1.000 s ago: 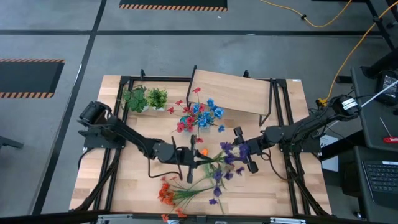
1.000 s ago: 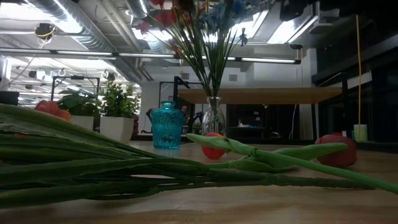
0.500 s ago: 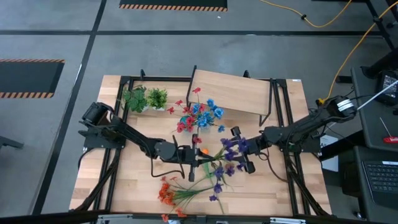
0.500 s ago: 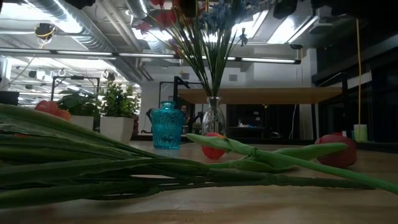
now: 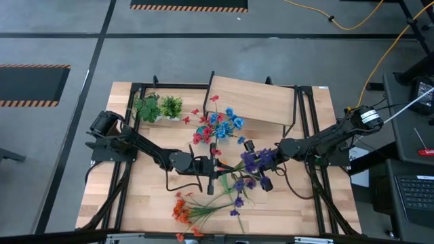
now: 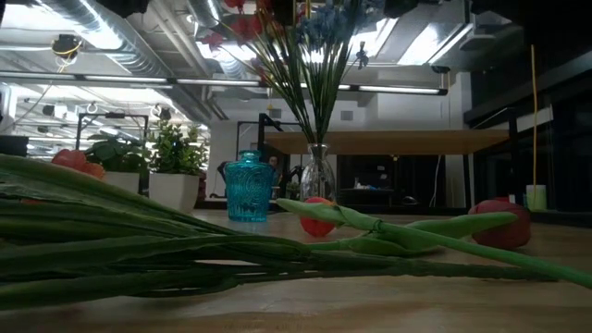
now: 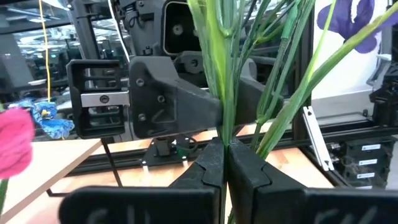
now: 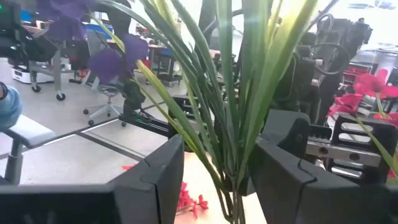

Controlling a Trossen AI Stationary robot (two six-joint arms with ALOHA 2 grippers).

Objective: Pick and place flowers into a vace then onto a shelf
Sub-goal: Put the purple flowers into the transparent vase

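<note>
Purple flower spray (image 5: 245,177): lifted above mid-table, stems pinched in left gripper (image 5: 215,177), fingers (image 7: 211,171) pressed together on the stalks. Right gripper (image 5: 255,167): spread wide around the same stems, not clamped. Vase (image 6: 317,175) already filled with red and blue blooms, just beside shelf (image 5: 252,100). Risks: stems slipping in handover if released early; dangling blooms snagging the orange spray (image 5: 183,210) below.

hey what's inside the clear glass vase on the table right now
The clear glass vase holds green stems, fanning up to red and blue blooms. Any water cannot be made out. The purple flower spray is not inside; the left pincer grips its stems.
</note>
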